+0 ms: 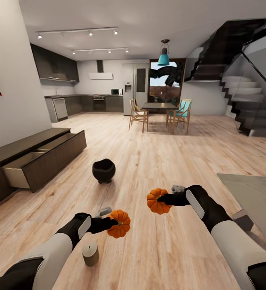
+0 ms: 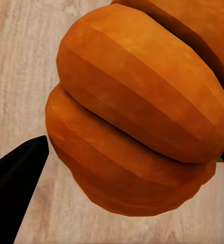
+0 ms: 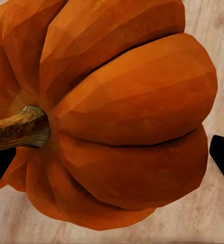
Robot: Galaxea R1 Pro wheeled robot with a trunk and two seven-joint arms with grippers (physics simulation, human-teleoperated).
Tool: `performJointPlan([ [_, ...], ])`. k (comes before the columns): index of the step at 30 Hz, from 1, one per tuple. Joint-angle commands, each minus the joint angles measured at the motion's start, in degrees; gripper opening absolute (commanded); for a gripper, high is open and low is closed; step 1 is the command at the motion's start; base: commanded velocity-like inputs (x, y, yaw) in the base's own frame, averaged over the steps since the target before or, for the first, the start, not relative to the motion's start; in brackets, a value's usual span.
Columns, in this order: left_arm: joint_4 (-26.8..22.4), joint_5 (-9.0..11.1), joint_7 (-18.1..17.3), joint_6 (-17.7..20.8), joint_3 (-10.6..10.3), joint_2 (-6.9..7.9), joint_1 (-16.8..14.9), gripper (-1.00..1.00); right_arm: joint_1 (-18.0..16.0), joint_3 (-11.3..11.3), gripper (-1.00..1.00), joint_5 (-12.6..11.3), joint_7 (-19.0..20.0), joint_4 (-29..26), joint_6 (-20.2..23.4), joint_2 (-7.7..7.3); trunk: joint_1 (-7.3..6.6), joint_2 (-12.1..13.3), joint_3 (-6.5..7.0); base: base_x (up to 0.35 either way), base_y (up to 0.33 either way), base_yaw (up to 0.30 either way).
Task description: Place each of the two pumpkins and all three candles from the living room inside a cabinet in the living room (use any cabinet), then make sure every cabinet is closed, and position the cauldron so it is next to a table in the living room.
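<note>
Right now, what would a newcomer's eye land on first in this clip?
Two bright orange pumpkins held up over the wooden floor: the left pumpkin in the left gripper, the right pumpkin in the right gripper. Next, the black cauldron on the floor ahead, and the cabinet along the left wall with a drawer pulled open. A candle stands beside the left arm.

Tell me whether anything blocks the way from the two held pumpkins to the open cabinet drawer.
Nothing visible does. The left pumpkin and right pumpkin are held above bare floor; the open drawer lies ahead to the left. The cauldron stands right of that path, and the candle sits nearer the robot.
</note>
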Motion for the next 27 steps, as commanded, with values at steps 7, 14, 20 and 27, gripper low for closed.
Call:
performJointPlan([
  [7,-0.13,0.87,0.21,0.57,0.32,0.05,-0.01,-1.0,-0.06,0.12,-1.0,0.18,0.48,-0.05,0.15,-0.04,-0.02,-0.03,0.12,0.0,0.0,-0.297],
  [14,-0.13,0.96,0.21,0.64,0.35,0.07,-0.01,-1.0,-0.06,0.12,-1.0,0.18,0.48,-0.06,0.15,-0.04,-0.02,-0.03,0.21,0.056,-0.123,-0.217],
  [20,-0.13,0.96,0.21,0.64,0.4,0.07,-0.01,-1.0,-0.06,0.18,-1.0,0.18,0.48,-0.05,0.15,-0.04,-0.02,-0.03,0.22,0.101,-0.168,-0.028],
  [27,-0.13,0.96,0.21,0.64,0.4,0.07,-0.01,-1.0,-0.06,0.2,-1.0,0.18,0.48,-0.06,0.15,-0.04,-0.02,-0.03,0.22,0.017,-0.029,-0.004],
])
